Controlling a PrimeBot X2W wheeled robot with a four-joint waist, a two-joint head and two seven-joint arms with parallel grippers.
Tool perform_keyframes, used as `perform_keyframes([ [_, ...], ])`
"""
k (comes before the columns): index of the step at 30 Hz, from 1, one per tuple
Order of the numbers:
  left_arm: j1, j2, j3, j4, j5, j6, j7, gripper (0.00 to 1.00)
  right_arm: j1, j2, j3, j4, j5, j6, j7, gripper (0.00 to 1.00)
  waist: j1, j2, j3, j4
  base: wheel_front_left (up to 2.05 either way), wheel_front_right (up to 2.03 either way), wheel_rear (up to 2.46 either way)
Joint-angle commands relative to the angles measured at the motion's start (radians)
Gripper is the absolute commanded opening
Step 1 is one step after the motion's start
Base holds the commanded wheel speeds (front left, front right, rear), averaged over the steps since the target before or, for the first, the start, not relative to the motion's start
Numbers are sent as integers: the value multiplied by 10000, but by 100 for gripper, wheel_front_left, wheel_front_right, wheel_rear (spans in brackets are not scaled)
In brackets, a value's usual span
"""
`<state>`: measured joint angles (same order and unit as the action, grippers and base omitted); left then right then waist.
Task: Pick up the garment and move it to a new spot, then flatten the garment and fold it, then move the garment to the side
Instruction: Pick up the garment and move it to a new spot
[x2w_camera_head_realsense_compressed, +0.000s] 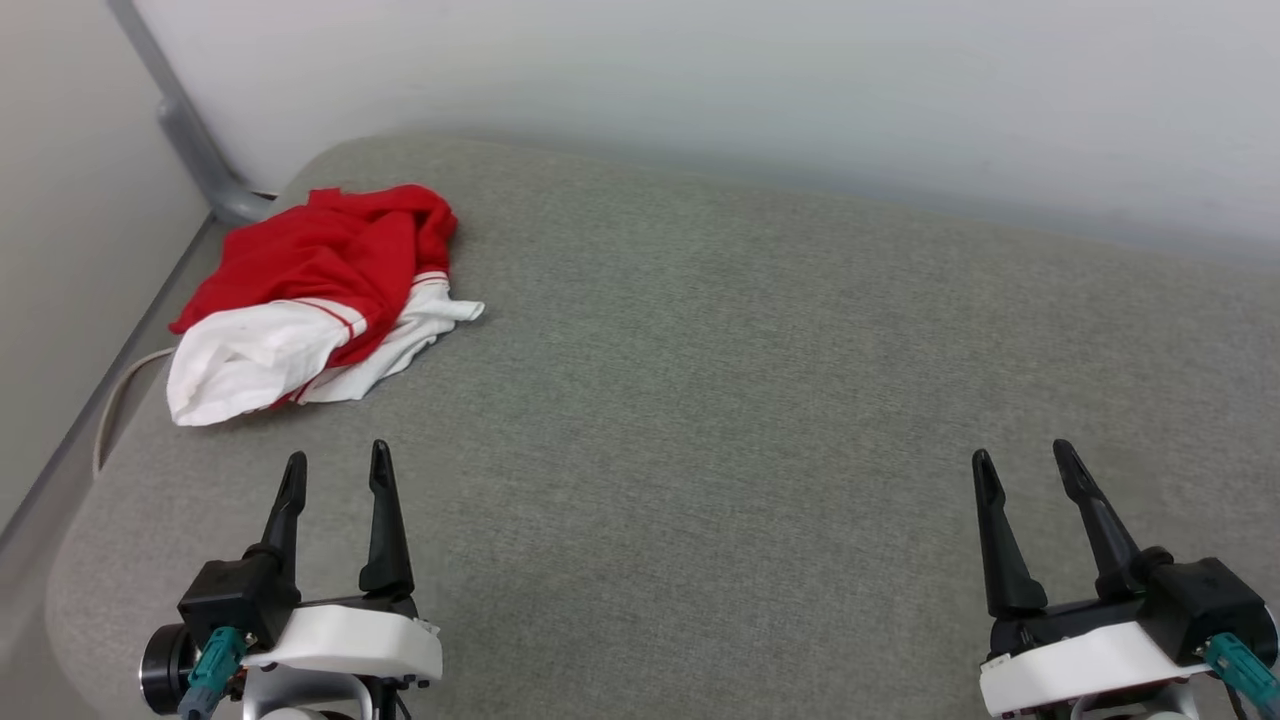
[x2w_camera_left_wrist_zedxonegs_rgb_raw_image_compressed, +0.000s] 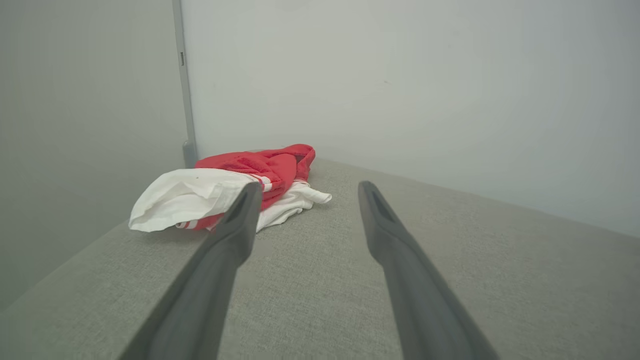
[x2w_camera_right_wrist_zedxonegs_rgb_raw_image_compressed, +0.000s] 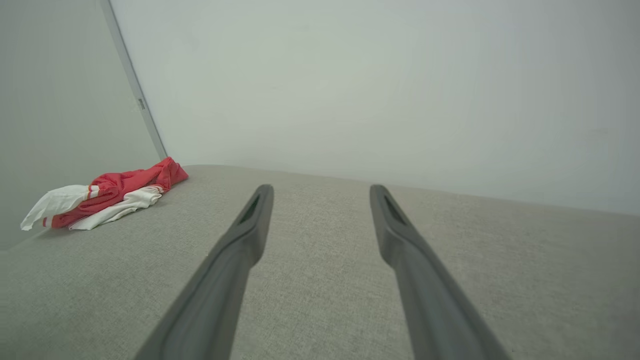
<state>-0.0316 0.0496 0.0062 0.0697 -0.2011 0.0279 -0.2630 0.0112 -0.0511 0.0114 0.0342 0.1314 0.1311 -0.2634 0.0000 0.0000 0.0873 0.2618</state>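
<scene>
Right gripper (x2w_camera_right_wrist_zedxonegs_rgb_raw_image_compressed: 321, 189), two dark fingers spread wide with nothing held between them, grey pad (x2w_camera_right_wrist_zedxonegs_rgb_raw_image_compressed: 525, 260) laid out below, garment (x2w_camera_right_wrist_zedxonegs_rgb_raw_image_compressed: 115, 192) bunched up in red and white at the far left, pale wall (x2w_camera_right_wrist_zedxonegs_rgb_raw_image_compressed: 375, 90) behind, thin grey pole (x2w_camera_right_wrist_zedxonegs_rgb_raw_image_compressed: 132, 80) in the corner

The garment (x2w_camera_head_realsense_compressed: 320, 300), red and white, lies crumpled, seemingly inside-out, at surface's far-left corner.
</scene>
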Motion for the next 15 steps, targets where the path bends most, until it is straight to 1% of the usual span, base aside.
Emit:
perform_keyframes([
  [1, -60, 13, 14, 18, -49, 42, -28, 100, -11, 16, 14, -19, -62, -7, -21, 100, 0, 0, 24, 382, 0, 0, 0],
  [9, 43, 13, 116, 90, -215, 61, -28, 100, -14, 15, 156, -10, -162, -7, -21, 100, 0, 0, 87, 1364, 0, 0, 0],
  [15, 121, 11, 201, 137, -368, 83, -28, 100, -52, 15, 314, 25, -208, -7, -21, 100, 0, 0, 91, 1839, 0, 0, 0],
])
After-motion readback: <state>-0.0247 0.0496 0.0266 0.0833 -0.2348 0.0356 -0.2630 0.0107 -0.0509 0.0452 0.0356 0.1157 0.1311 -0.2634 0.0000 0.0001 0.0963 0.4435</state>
